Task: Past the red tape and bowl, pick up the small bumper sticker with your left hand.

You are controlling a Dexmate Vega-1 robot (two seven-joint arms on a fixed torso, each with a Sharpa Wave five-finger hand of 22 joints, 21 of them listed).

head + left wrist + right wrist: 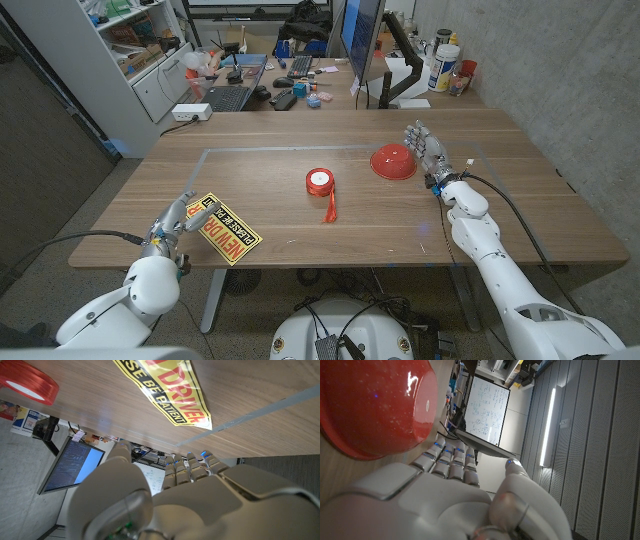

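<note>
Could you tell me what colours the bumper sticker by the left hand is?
The bumper sticker is yellow with red and black lettering, clearest in the left wrist view.

Take the red tape [319, 181] as your marker on the tabletop [300, 140]: a loose red strip trails from the roll toward you. The red bowl [393, 161], upside down, sits to its right and a little farther back. Your right hand [428, 152] stands just beside the bowl, fingers apart, holding nothing. The yellow bumper sticker [224, 227] lies well left of the tape, near the front edge. Your left hand [178, 215] hovers above the sticker's left end, fingers reaching over it.
</note>
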